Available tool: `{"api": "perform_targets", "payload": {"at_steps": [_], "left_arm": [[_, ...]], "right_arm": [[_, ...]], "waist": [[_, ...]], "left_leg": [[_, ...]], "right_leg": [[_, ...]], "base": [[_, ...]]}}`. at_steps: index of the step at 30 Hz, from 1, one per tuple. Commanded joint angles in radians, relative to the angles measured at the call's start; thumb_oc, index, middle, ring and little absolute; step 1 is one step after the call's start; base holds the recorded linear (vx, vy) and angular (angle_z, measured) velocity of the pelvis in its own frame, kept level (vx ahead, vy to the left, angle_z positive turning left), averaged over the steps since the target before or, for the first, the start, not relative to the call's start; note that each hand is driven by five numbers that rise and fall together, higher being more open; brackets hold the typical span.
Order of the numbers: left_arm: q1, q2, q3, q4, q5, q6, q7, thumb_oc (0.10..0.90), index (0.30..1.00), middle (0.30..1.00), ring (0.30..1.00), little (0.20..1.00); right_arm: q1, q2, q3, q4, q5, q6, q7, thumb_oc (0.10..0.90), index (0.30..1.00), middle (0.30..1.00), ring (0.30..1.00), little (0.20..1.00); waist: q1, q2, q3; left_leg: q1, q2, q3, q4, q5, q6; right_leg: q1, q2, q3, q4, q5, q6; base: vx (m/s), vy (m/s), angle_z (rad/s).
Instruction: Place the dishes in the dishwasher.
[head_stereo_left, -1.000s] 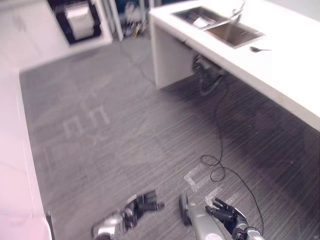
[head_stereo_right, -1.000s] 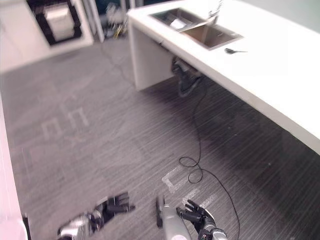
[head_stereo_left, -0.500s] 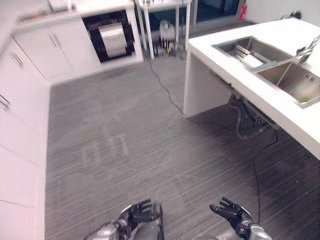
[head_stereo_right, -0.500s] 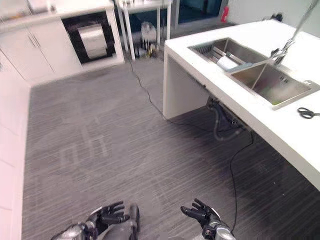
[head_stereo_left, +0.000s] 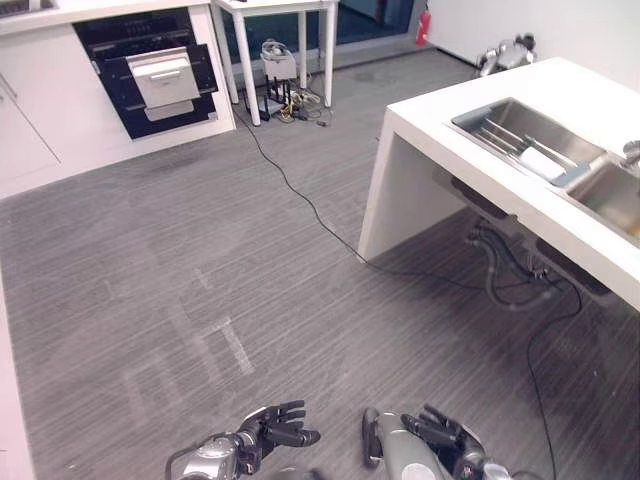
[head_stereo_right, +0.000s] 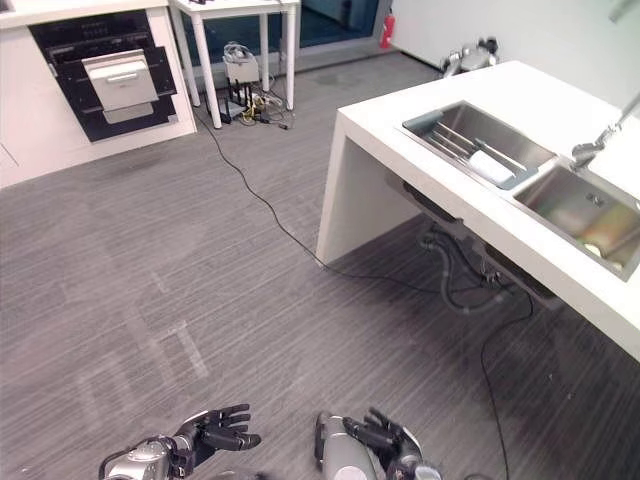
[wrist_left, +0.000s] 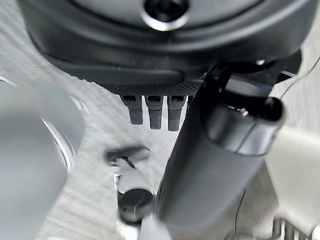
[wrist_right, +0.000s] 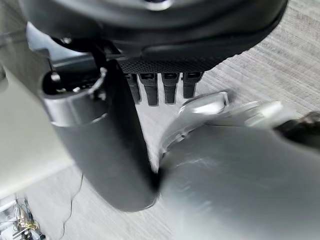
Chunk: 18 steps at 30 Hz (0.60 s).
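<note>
The dishwasher (head_stereo_left: 150, 72), black with a silver front panel, is set in the white cabinets at the far end of the room. On the right, a white counter (head_stereo_left: 420, 120) carries a steel sink (head_stereo_right: 470, 135). A white dish (head_stereo_right: 491, 166) lies on the rack inside the sink. My left hand (head_stereo_left: 275, 432) and right hand (head_stereo_left: 440, 436) hang low over the grey floor, far from both. The left hand's fingers (wrist_left: 150, 110) and the right hand's fingers (wrist_right: 160, 87) are straight, and neither hand holds anything.
A white table (head_stereo_left: 275, 8) stands at the back with clutter (head_stereo_left: 280, 75) under it. A red fire extinguisher (head_stereo_left: 421, 22) stands near the back wall. A tap (head_stereo_right: 592, 150) rises beside a second basin (head_stereo_right: 580, 210). Hoses (head_stereo_left: 500, 280) hang under the counter. Grey plank floor spreads between.
The camera has swung, bringing the dishwasher and the counter's end into fuller view. Both hands stay low at the bottom edge, open and empty.
</note>
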<state>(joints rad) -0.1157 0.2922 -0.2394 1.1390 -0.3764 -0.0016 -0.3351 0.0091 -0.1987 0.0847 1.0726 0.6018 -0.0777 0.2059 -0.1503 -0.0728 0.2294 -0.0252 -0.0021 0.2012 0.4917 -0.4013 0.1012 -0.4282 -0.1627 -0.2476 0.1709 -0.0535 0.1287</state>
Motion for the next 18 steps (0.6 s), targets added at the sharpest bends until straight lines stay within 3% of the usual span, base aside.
{"api": "perform_targets", "payload": {"at_steps": [1, 3, 5, 7, 8, 11, 14, 15, 16, 18], "left_arm": [[0.040, -0.012, 0.002, -0.069, 0.035, -0.065, 0.006, 0.800, 0.900, 0.900, 0.900, 0.900], [0.047, -0.018, 0.000, -0.050, 0.047, -0.060, 0.010, 0.800, 0.900, 0.900, 0.900, 0.900], [0.055, -0.027, 0.001, -0.033, 0.078, -0.056, 0.016, 0.800, 0.900, 0.900, 0.900, 0.900], [0.050, -0.033, 0.002, -0.027, 0.069, -0.055, 0.022, 0.800, 0.900, 0.900, 0.900, 0.900], [0.049, -0.033, 0.002, -0.027, 0.067, -0.054, 0.022, 0.800, 0.900, 0.900, 0.900, 0.900], [0.050, -0.033, 0.002, -0.027, 0.067, -0.054, 0.021, 0.800, 0.900, 0.900, 0.900, 0.900], [0.049, -0.033, 0.002, -0.027, 0.067, -0.054, 0.022, 0.800, 0.900, 0.900, 0.900, 0.900], [0.043, -0.042, 0.011, -0.023, 0.073, -0.054, 0.016, 0.800, 0.900, 0.900, 0.900, 0.900], [0.042, -0.042, 0.020, -0.028, 0.099, -0.055, 0.009, 0.800, 0.900, 0.900, 0.900, 0.900], [0.042, -0.042, 0.020, -0.028, 0.099, -0.055, 0.009, 0.800, 0.900, 0.900, 0.900, 0.900]], "right_arm": [[-0.004, -0.092, 0.008, 0.031, -0.034, -0.006, -0.005, 0.800, 0.900, 0.900, 0.900, 0.900], [-0.001, -0.091, 0.007, 0.052, -0.018, 0.001, -0.028, 0.800, 0.900, 0.900, 0.900, 0.900], [-0.003, -0.097, 0.007, 0.074, -0.013, 0.004, -0.037, 0.800, 0.900, 0.900, 0.900, 0.900], [-0.010, -0.103, 0.010, 0.083, -0.001, -0.002, -0.041, 0.800, 0.900, 0.900, 0.900, 0.900], [-0.011, -0.104, 0.010, 0.085, 0.001, -0.003, -0.040, 0.800, 0.900, 0.900, 0.900, 0.900], [-0.009, -0.104, 0.011, 0.086, 0.000, -0.004, -0.040, 0.800, 0.900, 0.900, 0.900, 0.900], [-0.011, -0.104, 0.010, 0.085, 0.001, -0.003, -0.040, 0.800, 0.900, 0.900, 0.900, 0.900], [-0.014, -0.119, 0.007, 0.092, 0.018, -0.013, -0.049, 0.800, 0.900, 0.900, 0.900, 0.900], [-0.012, -0.135, 0.005, 0.101, 0.025, -0.027, -0.044, 0.800, 0.900, 0.900, 0.900, 0.900], [-0.012, -0.135, 0.005, 0.101, 0.025, -0.027, -0.044, 0.800, 0.900, 0.900, 0.900, 0.900]], "waist": [[0.016, 0.077, -0.009], [0.013, 0.083, -0.020], [0.014, 0.082, -0.039], [0.022, 0.066, -0.046], [0.025, 0.063, -0.046], [0.024, 0.073, -0.045], [0.025, 0.063, -0.046], [0.036, 0.055, -0.050], [0.043, 0.049, -0.041], [0.042, 0.049, -0.042]], "left_leg": [[0.035, 0.001, 0.034, -0.192, 0.096, -0.045], [0.057, 0.014, 0.033, -0.192, 0.104, -0.047], [0.110, 0.024, 0.031, -0.192, 0.113, -0.063], [0.131, 0.017, 0.036, -0.192, 0.219, -0.083], [0.138, 0.016, 0.035, -0.192, 0.240, -0.088], [0.150, 0.024, 0.024, -0.192, 0.220, -0.096], [0.138, 0.016, 0.035, -0.192, 0.240, -0.088], [0.127, 0.030, 0.007, -0.063, 0.350, -0.128], [0.045, 0.051, -0.019, 0.131, 0.405, -0.145], [0.044, 0.052, -0.020, 0.132, 0.405, -0.145]], "right_leg": [[0.187, 0.028, -0.028, 0.129, 0.053, 0.048], [0.218, 0.040, -0.019, 0.129, 0.029, 0.028], [0.278, 0.068, -0.020, 0.129, -0.029, -0.020], [0.293, 0.069, -0.019, 0.129, -0.047, -0.057], [0.298, 0.070, -0.016, 0.129, -0.052, -0.062], [0.310, 0.081, -0.013, 0.129, -0.068, -0.054], [0.298, 0.070, -0.016, 0.129, -0.052, -0.062], [0.321, 0.083, -0.003, 0.129, -0.085, -0.094], [0.341, 0.099, 0.012, 0.129, -0.101, -0.123], [0.340, 0.099, 0.012, 0.129, -0.101, -0.124]], "base": [[0.57, -0.267, 0.00], [0.52, -0.285, 0.04], [0.50, -0.368, 0.38], [0.16, -0.245, -0.49], [0.10, -0.119, -0.85], [0.03, -0.006, -0.40], [0.04, -0.069, -0.05], [0.31, -0.359, -0.01], [0.31, -0.359, -0.55], [0.06, -0.081, -1.13]]}}
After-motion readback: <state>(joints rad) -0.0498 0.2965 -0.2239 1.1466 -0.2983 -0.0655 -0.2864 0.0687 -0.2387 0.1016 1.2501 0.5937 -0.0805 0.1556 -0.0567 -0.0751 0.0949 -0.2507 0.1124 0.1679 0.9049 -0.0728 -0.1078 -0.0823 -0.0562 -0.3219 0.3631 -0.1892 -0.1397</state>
